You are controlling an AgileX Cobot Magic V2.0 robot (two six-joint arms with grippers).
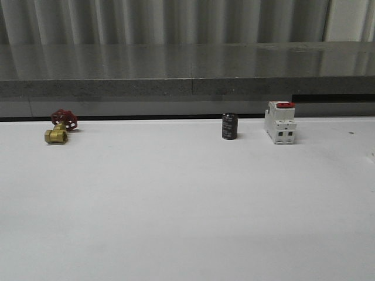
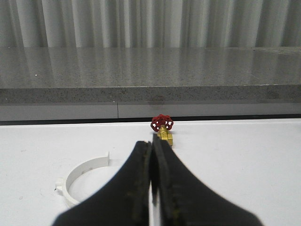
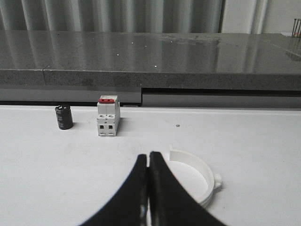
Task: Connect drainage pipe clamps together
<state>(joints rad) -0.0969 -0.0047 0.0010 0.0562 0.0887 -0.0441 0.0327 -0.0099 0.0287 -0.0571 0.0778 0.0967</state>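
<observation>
desk [image 1: 176, 205]: white | valve [image 1: 60, 126]: brass body, red wheel | cylinder [image 1: 229, 126]: black | switch [image 1: 280, 122]: white, red top | clamps [image 2: 77, 176] [image 3: 200, 176]: white | grippers [image 2: 151, 155] [image 3: 148, 162]: black | ledge [image 1: 187, 70]: grey speckled

Valve [image 1: 60, 126] far to my left at the table's [image 1: 176, 199] back edge, capacitor [image 1: 229, 126] right of centre, switch [image 1: 280, 122] just right of it, one clamp half [image 2: 81, 176] beside my left gripper [image 2: 151, 162], the other clamp half [image 3: 196, 176] beside my right gripper [image 3: 148, 172]

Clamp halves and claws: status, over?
Left claw shut, empty. Right claw shut, empty. One clamp half lies by the left claw, the other clamp half by the right; unjoined. Nothing blocking.
</observation>
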